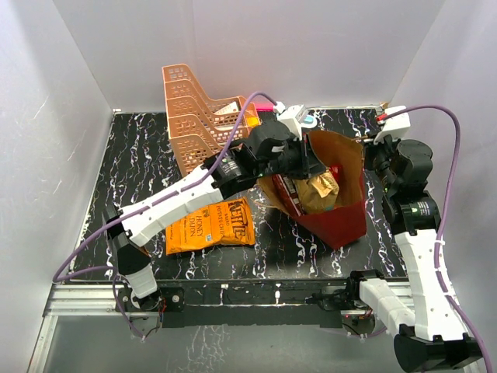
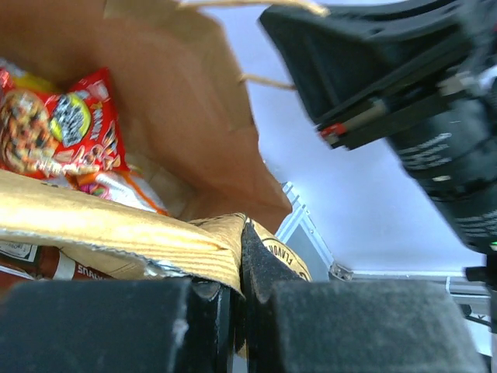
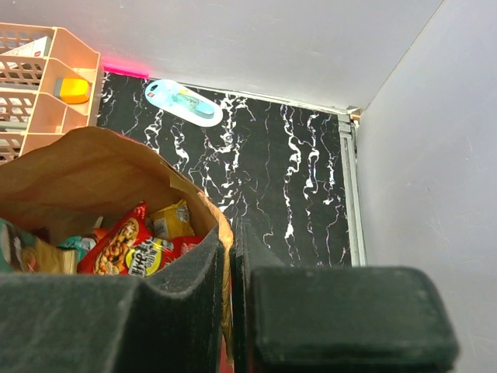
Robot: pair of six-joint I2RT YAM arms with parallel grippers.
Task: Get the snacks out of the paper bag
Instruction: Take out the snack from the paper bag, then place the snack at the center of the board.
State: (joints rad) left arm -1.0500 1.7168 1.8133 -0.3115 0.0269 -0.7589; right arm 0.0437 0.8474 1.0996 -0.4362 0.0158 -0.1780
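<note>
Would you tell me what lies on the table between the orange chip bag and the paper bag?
Only a narrow strip of bare marbled table separates the orange chip bag from the paper bag; the top view shows it.

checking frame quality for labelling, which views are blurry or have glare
Top external: evenly lit, sharp. Left wrist: near finger pads blurred, sheen on the tan-gold chip bag. Right wrist: pads blurred, table behind sharp, pink glow at its far edge.

orange chip bag (image 1: 210, 226) reading KETTLE and HONEY DIJON, gold packet (image 2: 155, 233) lettered FLAVOR
</note>
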